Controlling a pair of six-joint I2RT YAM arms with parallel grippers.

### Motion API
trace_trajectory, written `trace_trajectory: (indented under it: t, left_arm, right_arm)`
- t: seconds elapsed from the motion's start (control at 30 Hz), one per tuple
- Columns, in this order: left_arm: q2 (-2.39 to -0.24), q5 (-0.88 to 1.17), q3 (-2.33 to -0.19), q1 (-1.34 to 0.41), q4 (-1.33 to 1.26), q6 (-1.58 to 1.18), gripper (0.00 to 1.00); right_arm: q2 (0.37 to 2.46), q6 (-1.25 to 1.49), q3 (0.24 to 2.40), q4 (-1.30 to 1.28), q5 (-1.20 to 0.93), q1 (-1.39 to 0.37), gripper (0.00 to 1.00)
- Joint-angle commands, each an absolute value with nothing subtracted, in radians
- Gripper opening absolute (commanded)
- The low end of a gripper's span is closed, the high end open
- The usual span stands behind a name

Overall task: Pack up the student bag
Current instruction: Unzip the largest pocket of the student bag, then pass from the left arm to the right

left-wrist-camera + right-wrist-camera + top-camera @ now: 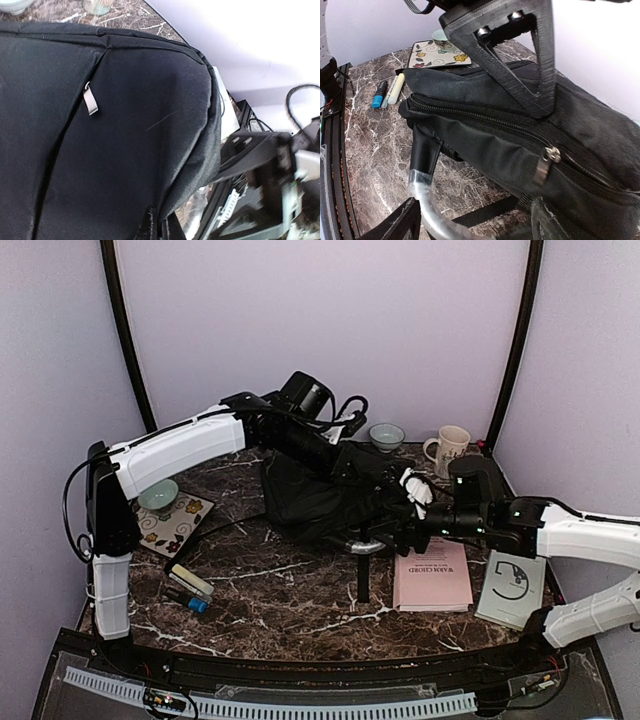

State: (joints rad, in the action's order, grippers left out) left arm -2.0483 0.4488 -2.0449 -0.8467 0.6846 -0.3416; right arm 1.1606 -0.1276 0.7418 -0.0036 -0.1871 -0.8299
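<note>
Two grippers were at the bag (310, 502) on the marble table (270, 610). The right gripper (470, 227) had its fingers (395, 226) spread. The bag's silvery handle (427, 202) lay between them, close to the one on the left of the wrist view, and the zipped side of the bag rose just ahead of the tips. The left gripper (352, 462) sat on the bag's top with one finger (520, 55) apparently against the fabric. Its fingers were pinched together, and black cloth filled its own camera. Markers (390, 90) lay well beyond the right fingers, past the bag.
</note>
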Motion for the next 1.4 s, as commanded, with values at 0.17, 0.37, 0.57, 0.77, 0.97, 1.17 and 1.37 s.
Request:
trace_trajectory:
  t: [0.17, 0.37, 0.57, 0.77, 0.97, 1.17, 1.37]
  left_arm:
    - [-1.900, 0.426, -2.041, -0.842, 0.807, -0.132, 0.00]
    - [-1.872, 0.485, -2.046, -0.842, 0.910, -0.065, 0.00]
    - [-1.862, 0.466, -2.058, -0.842, 1.014, -0.034, 0.00]
    - [-1.819, 0.421, -2.004, -0.842, 1.002, -0.046, 0.00]
    - [-1.751, 0.404, -1.908, -0.844, 0.955, -0.077, 0.00]
    - [-1.720, 0.406, -1.851, -0.848, 0.913, -0.092, 0.00]
    - [-1.718, 0.377, -1.840, -0.856, 0.911, -0.094, 0.00]
  right_arm:
    - [0.887, -0.288, 0.710, -0.151, -0.386, -0.688, 0.80]
    - [0.947, -0.368, 0.789, -0.228, -0.466, -0.580, 0.82]
    - [1.095, -0.357, 0.937, -0.249, -0.612, -0.551, 0.82]
    - [1.150, -0.324, 0.997, -0.256, -0.798, -0.551, 0.84]
    - [1.247, -0.240, 1.026, -0.203, -0.836, -0.580, 0.83]
    - [1.344, -0.134, 1.043, -0.069, -0.868, -0.621, 0.79]
    - [1.386, 0.003, 1.014, 0.110, -0.915, -0.650, 0.65]
